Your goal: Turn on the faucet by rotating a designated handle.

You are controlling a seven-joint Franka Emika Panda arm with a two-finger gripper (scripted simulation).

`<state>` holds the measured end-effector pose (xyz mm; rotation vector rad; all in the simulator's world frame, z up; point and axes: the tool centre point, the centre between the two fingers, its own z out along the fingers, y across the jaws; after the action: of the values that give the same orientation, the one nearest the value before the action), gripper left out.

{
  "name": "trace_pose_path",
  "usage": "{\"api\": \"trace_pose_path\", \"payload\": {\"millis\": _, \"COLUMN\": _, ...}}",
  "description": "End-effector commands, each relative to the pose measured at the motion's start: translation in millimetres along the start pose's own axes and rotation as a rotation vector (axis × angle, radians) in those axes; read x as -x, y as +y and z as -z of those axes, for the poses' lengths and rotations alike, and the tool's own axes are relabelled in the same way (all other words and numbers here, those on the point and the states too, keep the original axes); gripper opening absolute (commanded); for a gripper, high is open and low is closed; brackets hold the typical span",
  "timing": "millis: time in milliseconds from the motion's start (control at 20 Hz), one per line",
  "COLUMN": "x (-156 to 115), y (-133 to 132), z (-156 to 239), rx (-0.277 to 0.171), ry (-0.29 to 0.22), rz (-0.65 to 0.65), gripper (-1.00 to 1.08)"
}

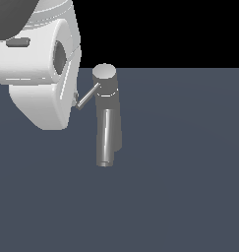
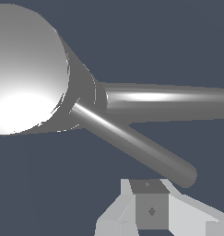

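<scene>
In the exterior view the gripper (image 1: 74, 98) hangs just beside the faucet (image 1: 107, 115), the handle (image 1: 87, 97) slanting out to meet it. In the wrist view one finger (image 2: 150, 209) sits near the rod's tip; its opening cannot be told. Likely step: contact made, next push sideways. No writing appears

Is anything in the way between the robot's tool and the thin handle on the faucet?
Nothing visible is in the way. The tool sits right by the free end of the handle, with only bare floor around them. The spout points another way, and the faucet stands behind the handle.
</scene>
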<state>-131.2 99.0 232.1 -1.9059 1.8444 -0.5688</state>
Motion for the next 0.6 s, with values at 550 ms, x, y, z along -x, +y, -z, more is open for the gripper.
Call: {"api": "trace_pose_path", "payload": {"millis": 550, "x": -19.1, "y": 10.1, "z": 0.3, "rx": -0.003, "ry": 0.007, "rz": -0.013, "gripper": -1.0}}
